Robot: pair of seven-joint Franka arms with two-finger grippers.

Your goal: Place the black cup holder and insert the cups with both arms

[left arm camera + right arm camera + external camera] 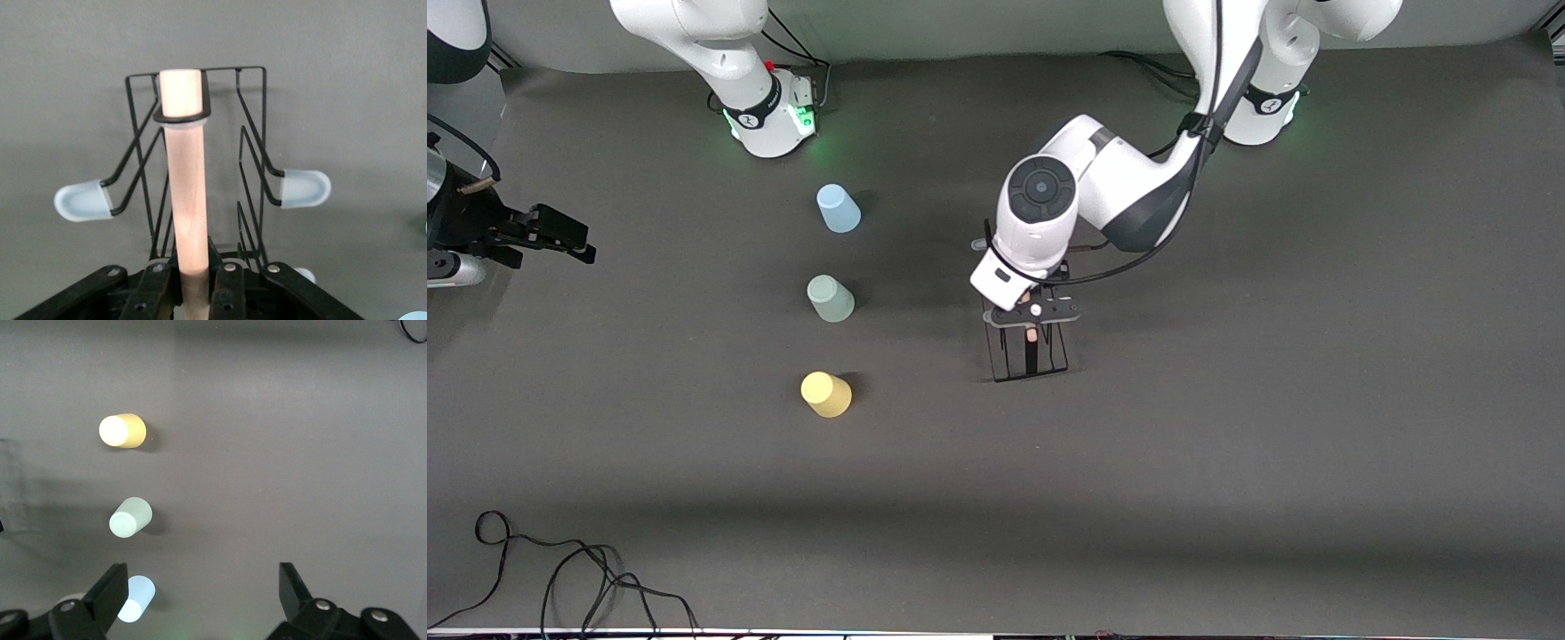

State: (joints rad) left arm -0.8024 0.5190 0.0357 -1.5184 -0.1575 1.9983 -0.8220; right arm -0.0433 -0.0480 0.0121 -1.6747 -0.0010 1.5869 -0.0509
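Black fingers of the left claw clench the light wooden handle of the black cup holder, which hangs under that claw above the grey bench. Thin wire rack, pale capped pegs jutting out on either side of the handle. The right claw waits raised, jaws spread wide, gripping nothing. Below it three upside-down cups stand apart in a row: blue cup, grey-green cup, yellow cup.
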